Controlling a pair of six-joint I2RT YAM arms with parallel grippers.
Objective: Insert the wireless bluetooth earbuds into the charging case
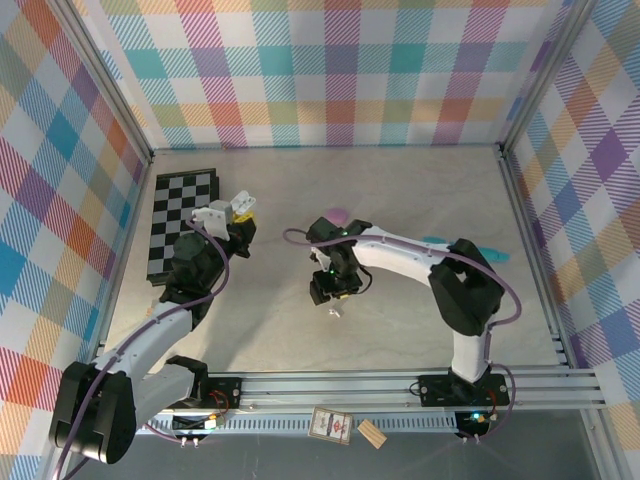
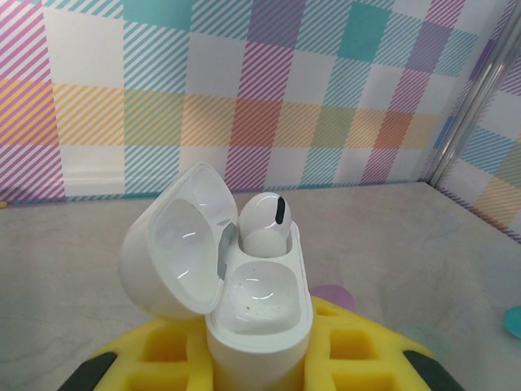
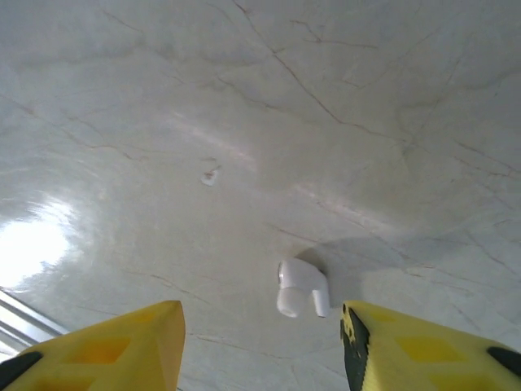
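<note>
White earbud (image 3: 303,287) (on table (image 3: 244,122)) — framed by spread right end effector (image 3: 260,314).

You see the charging case (image 2: 252,326), bottom centre of the left wrist view, in glossy white plastic, its lid hollow mirror-smooth with highlights. The seated earbud (image 2: 264,224) has the same polished shell. The 2 yellow pads (image 2: 370,346) beneath look matt, moulded with square recesses. In the right wrist view, the loose earbud (image 3: 303,287) shines on a smooth, stone-veined table (image 3: 244,122), with glare at the left edge. The rail (image 1: 400,385) low in the top view is ribbed bare metal.
</note>
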